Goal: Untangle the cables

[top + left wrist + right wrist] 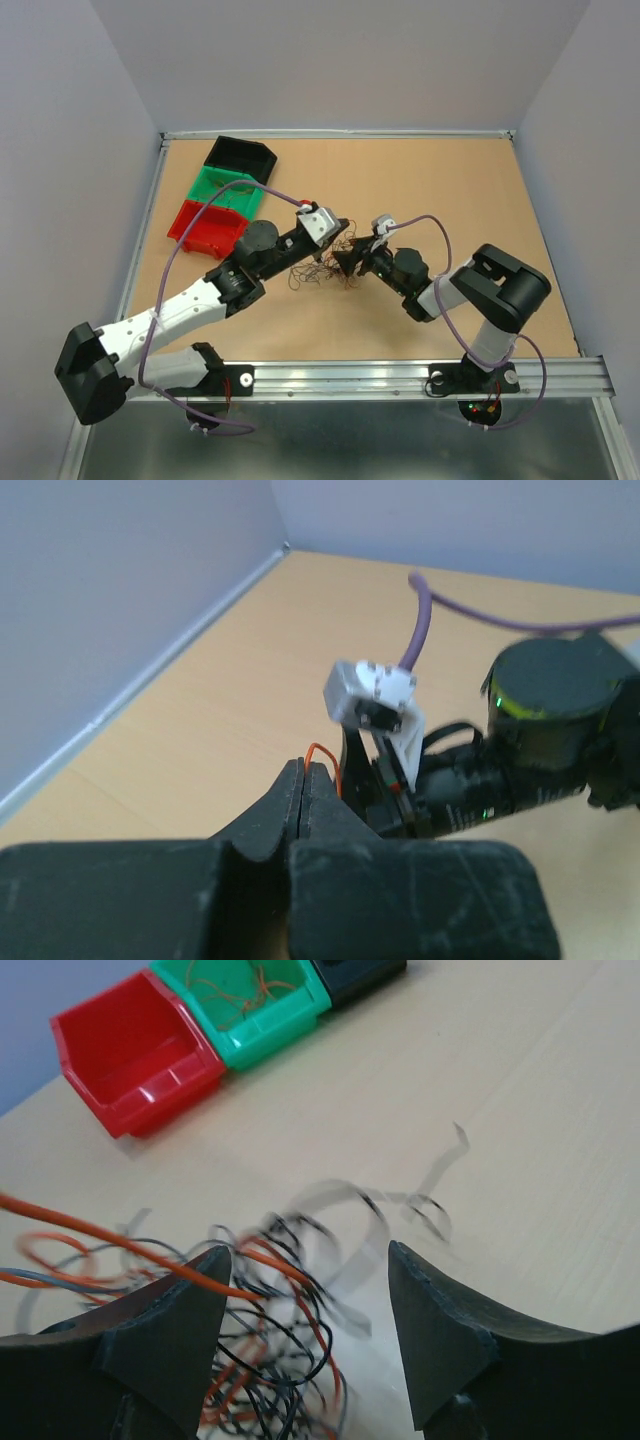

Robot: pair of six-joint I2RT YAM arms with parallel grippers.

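The left fingers (pixel 303 798) are pressed shut on 1 orange strand (pixel 325 762), which loops out just above their tips. The right fingers (pixel 307 1252) stand apart and hold nothing. The cables (pixel 262 1345), a tangle of orange, black and brown, hang from the left fingers, in the air at the right fingers. Seen from above, the 2 pairs of fingers sit very near each other, almost tip to tip, with the tangle under the left pair.

The main risk is probably a greedy bite. If the right fingers close where they stand, they likely trap many strands at once, perhaps including the one the left fingers hold. Pulling apart would then cinch the knot rather than free a wire.

The wires are thin and springy, so the pinched strand could slip out of the left fingers under tension. Being so light, the whole clump might also simply swing along with it.

With the left tips well above the right ones and both clear of the bench, a small misjudged move is unlikely to knock the fingers together or scrape them on the bench.
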